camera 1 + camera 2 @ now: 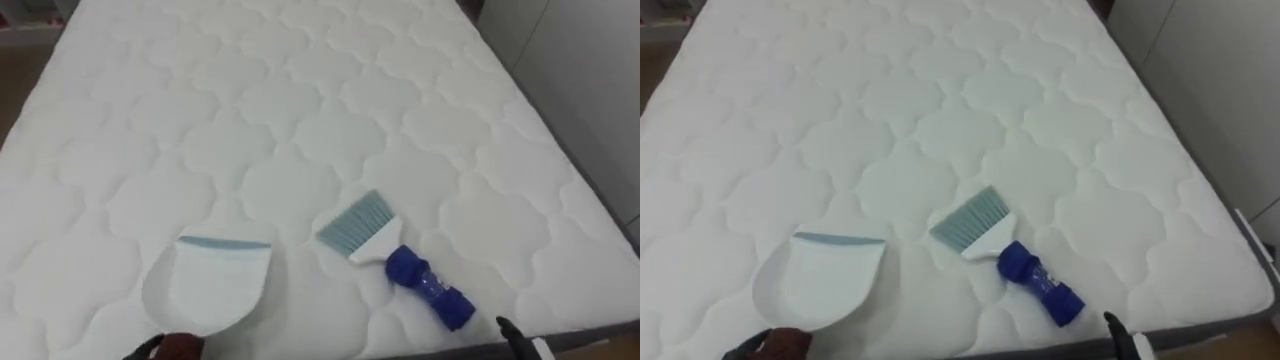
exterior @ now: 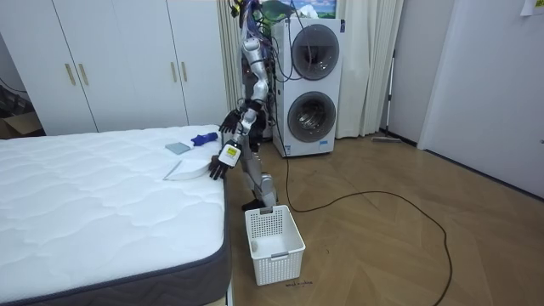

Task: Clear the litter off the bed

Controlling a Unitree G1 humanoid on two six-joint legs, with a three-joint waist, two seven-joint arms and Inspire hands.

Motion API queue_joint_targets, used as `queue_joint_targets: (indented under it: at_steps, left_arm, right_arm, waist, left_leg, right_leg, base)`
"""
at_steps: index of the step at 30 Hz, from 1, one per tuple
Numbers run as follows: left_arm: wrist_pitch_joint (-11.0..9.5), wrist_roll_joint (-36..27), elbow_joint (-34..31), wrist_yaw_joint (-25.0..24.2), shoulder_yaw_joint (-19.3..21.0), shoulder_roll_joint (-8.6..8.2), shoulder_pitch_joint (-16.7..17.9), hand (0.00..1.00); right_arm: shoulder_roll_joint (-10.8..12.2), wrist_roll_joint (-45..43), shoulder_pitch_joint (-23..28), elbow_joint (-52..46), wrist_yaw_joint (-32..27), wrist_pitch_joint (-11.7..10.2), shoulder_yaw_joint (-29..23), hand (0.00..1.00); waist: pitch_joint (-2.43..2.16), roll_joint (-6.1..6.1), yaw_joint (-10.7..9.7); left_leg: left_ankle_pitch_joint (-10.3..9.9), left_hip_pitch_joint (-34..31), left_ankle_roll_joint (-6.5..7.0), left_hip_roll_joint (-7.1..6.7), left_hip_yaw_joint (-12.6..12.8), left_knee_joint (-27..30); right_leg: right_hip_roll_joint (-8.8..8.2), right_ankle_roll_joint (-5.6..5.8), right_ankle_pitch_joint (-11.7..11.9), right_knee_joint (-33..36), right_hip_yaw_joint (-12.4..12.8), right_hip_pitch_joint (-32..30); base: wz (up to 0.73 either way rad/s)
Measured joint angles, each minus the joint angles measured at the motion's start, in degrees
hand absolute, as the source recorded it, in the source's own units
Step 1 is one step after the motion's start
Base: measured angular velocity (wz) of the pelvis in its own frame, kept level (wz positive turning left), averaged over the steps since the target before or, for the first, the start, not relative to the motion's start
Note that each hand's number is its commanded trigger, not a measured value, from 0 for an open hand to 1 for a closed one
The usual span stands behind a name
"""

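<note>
At the near edge of the bed (image 1: 300, 100), right in front of you, lie both tools for the job. The dustpan (image 1: 215, 285) is on the near left with its blue-grey lip turned to the far side. The brush (image 1: 395, 255) is just to its right, close but not touching, with its bristles pointing far-left and its blue handle slanting toward the near right. Your left hand (image 2: 220, 165) hovers off the mattress edge beside the dustpan's near end, and your right hand (image 2: 231, 124) hangs near the brush handle. On both, the fingers are spread and hold nothing.

Mind the brush first. Its handle end lies close to the near edge, so a glancing touch from your right hand would probably push it over the side to the floor. The handle also looks rounded and may roll away from closing fingers. The dustpan looks light, so I'd expect it to skate across the quilting if you press on it from the near side without gripping it. The soft mattress may sink under a hand and tip either tool. The white basket (image 2: 274, 242) stands on the floor by your feet, and a step there could knock it.

The count is one bed, one dustpan, one brush, one basket and two empty hands.
</note>
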Motion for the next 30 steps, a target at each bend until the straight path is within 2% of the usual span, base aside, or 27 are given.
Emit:
queue_joint_targets:
  at_steps: [4, 6, 11, 13, 14, 20, 23, 30]
  left_arm:
    - [-0.42, -0.38, 1.26, 1.58, 1.87, -0.72, 0.16, 0.00]
    - [-0.62, -0.38, 2.11, 3.01, 2.32, -1.13, 0.10, 0.00]
    - [-2.45, -0.38, 5.13, 4.35, 2.53, -1.57, -0.18, 0.00]
    - [-2.93, -0.37, 6.71, 4.64, 2.94, -1.66, -0.47, 0.00]
    - [-2.97, -0.34, 7.15, 4.60, 4.32, -1.91, -0.47, 0.00]
    - [-2.96, -0.78, 8.24, 3.17, 6.42, -1.93, -0.65, 0.00]
    - [-2.86, -0.70, 9.02, 0.81, 8.61, -1.87, -0.95, 0.00]
    - [-1.67, -0.37, 9.65, -2.51, 9.26, 0.62, -0.89, 0.00]
  right_arm:
    - [1.76, -0.31, 0.36, 1.95, -0.12, 0.12, -1.81, 0.00]
    - [2.77, -0.91, 0.88, 1.96, -0.14, 0.68, -2.60, 0.00]
    - [2.79, -0.92, 1.09, 3.92, -0.60, 0.80, -2.85, 0.00]
    - [2.83, -0.99, 1.06, 4.95, -0.59, 0.81, -3.29, 0.00]
    - [2.93, -1.58, 1.07, 5.59, -0.57, 1.16, -3.91, 0.00]
    - [3.54, -4.45, 1.63, 6.83, -0.61, 3.65, -5.19, 0.00]
    - [3.83, -7.60, 1.81, 8.44, 0.07, 5.12, -6.49, 0.00]
    - [4.11, -11.42, 2.23, 10.03, 0.70, 10.43, -10.72, 0.00]
  waist:
    - [-0.02, 0.01, -0.01]
    - [-0.28, -0.04, -0.02]
    - [-0.33, -0.22, 0.01]
    - [-0.55, -0.24, 0.07]
    - [-0.73, -0.25, 0.14]
    - [-0.74, -0.23, 0.14]
    - [-0.81, -0.11, 0.08]
    - [-1.04, -0.29, -0.24]
  left_leg:
    - [-0.19, 1.18, -0.25, 0.43, -0.05, -1.14]
    - [-0.38, 1.33, -0.35, 0.63, -0.04, -1.14]
    - [-0.38, 1.51, -0.35, 0.66, 0.15, -1.04]
    - [-0.38, 1.60, -0.35, 0.65, 0.16, -1.02]
    - [-0.38, 1.68, -0.35, 0.65, 0.22, -1.02]
    - [-0.39, 1.88, -0.37, 0.69, 0.43, -1.06]
    - [-0.57, 1.93, -0.46, 0.78, 0.41, -1.13]
    - [-0.92, 2.28, -0.58, 1.21, 0.49, -1.03]
  right_leg:
    - [0.33, -0.17, 0.12, -0.87, -0.45, 1.04]
    - [0.57, -0.23, 0.14, -0.91, -0.48, 1.08]
    - [0.66, -0.29, 0.18, -1.14, -0.26, 1.62]
    - [0.78, -0.29, 0.18, -1.15, 0.20, 1.60]
    - [0.88, -0.29, 0.18, -1.12, 0.49, 1.62]
    - [1.05, -0.30, 0.17, -0.91, 0.78, 1.58]
    - [1.15, -0.30, 0.17, -0.90, 0.75, 1.61]
    - [1.57, -0.55, 0.37, -0.82, 0.63, 2.09]
  base:
    - [0.01]
    - [0.00]
    - [-0.01]
    - [-0.09]
    - [-0.11]
    - [-0.03]
    - [0.00]
    - [-0.01]
